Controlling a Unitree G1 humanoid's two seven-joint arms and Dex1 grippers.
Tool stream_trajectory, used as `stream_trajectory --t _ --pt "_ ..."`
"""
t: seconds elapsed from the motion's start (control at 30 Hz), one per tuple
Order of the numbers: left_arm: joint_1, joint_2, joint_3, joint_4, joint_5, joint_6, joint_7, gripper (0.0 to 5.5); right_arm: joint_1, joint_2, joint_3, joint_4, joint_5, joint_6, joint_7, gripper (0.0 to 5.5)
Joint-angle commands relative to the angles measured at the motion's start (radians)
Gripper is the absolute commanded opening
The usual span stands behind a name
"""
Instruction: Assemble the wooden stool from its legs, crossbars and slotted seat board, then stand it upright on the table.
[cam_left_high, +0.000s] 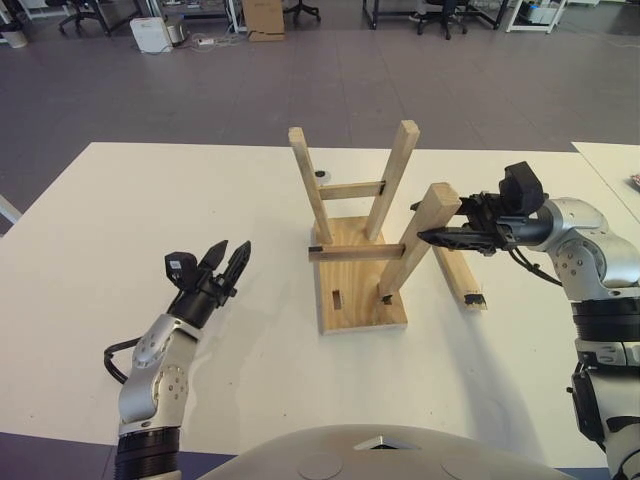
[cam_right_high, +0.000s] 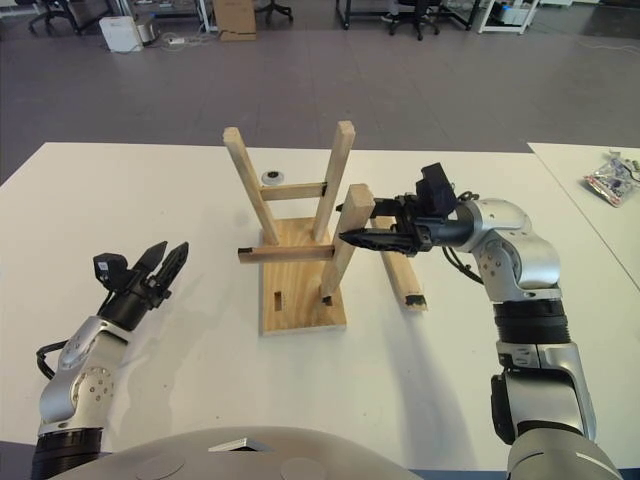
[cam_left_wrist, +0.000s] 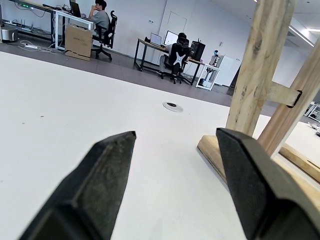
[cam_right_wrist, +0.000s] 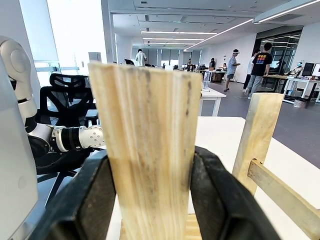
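Observation:
The slotted seat board lies flat on the white table with legs sticking up from it. Two far legs are joined by a crossbar, and a second crossbar runs to the near right leg. My right gripper is shut on the top of that near right leg. Another leg lies flat on the table to the right of the board. My left gripper rests open and empty left of the stool, its fingers pointing forward, past the left of the board.
A small round disc sits on the table behind the stool. A second white table with a packet stands to the right. Office chairs, desks and boxes stand on the floor far behind.

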Motion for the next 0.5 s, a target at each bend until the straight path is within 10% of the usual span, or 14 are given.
stream_trajectory --t 0.03,0.5 --pt "-0.019 -0.002 0.001 0.016 0.009 -0.005 -0.007 2.96 -0.024 -0.010 -0.015 -0.006 0.005 0.024 0.003 2.05" --pt "-0.013 -0.012 -0.001 0.020 0.012 -0.010 -0.016 2.96 -0.018 -0.001 0.002 0.026 -0.042 -0.008 0.027 2.05"
